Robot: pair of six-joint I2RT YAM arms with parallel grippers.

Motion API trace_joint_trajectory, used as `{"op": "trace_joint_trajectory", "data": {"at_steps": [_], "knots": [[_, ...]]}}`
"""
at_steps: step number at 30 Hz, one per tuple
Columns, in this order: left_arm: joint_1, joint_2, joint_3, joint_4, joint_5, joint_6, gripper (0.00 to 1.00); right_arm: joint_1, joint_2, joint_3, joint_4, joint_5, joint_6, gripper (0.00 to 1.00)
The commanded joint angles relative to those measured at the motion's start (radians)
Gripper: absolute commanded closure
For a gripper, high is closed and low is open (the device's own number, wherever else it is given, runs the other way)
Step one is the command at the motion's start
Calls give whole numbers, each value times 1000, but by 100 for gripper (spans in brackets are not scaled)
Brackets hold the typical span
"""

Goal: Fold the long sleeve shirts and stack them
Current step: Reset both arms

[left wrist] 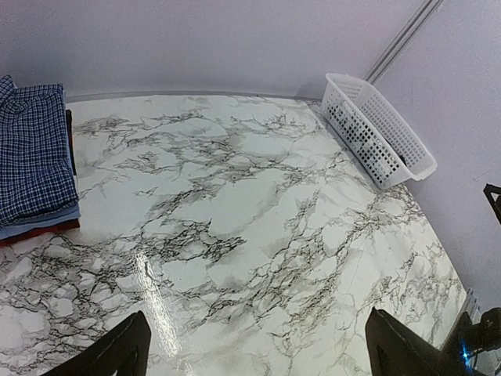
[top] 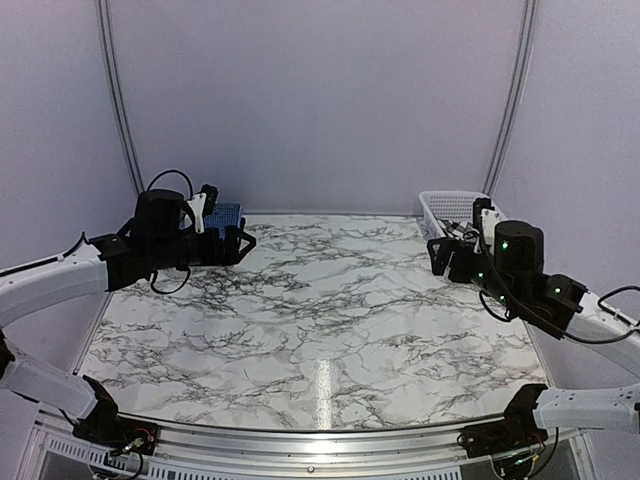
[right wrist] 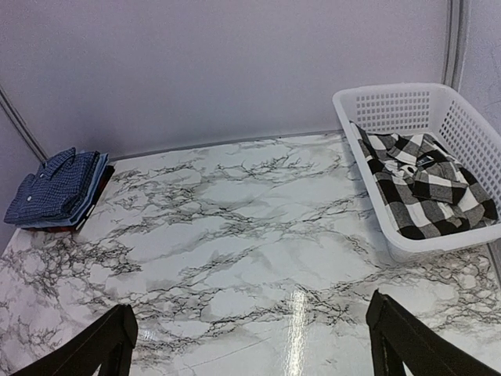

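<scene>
A folded stack lies at the table's far left: the navy checked shirt [left wrist: 31, 149] on top, the light blue shirt [left wrist: 39, 222] under it, the dark red shirt [left wrist: 43, 232] at the bottom. The stack also shows in the right wrist view [right wrist: 59, 192] and, mostly hidden behind my left arm, in the top view [top: 224, 214]. The black-and-white checked shirt [right wrist: 427, 184] lies crumpled in the white basket [right wrist: 395, 106]. My left gripper [left wrist: 258, 356] is open and empty above the table. My right gripper [right wrist: 250, 348] is open and empty above the table.
The white lattice basket [top: 450, 207] stands at the far right corner, also in the left wrist view [left wrist: 376, 129]. The marble-patterned table [top: 320, 320] is walled by pale panels at the back and sides. My right arm [top: 520, 260] hovers beside the basket.
</scene>
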Motion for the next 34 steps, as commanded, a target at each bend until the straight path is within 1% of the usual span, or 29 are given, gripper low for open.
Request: {"op": "trace_joint_trajectory", "data": {"at_steps": [1, 34], "knots": [[-3, -24, 7, 11, -5, 10, 1, -8, 8, 11, 25, -41, -29, 1], [-3, -7, 11, 20, 14, -2, 1, -8, 9, -19, 83, -99, -43, 1]]}}
